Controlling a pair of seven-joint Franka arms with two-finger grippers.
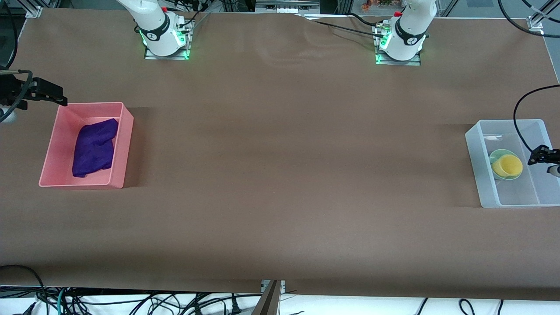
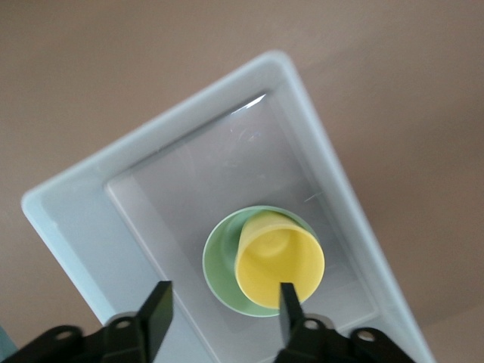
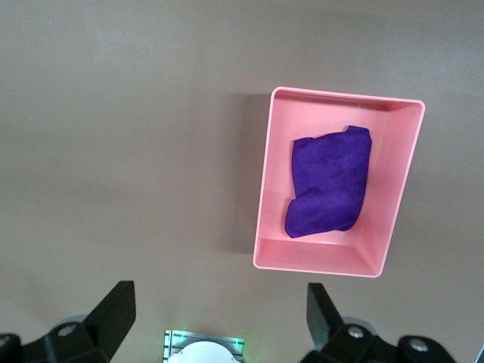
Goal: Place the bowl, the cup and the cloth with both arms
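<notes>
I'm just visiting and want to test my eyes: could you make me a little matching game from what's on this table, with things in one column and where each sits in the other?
Things:
1. cloth
2. cup
3. bowl
4. right gripper

Places:
A. lying in the pink bin
B. directly on the floor of the clear bin
C. up in the air beside the pink bin, jaws open
D. tipped over inside the bowl

Pairs: 1-A, 2-D, 3-B, 4-C
</notes>
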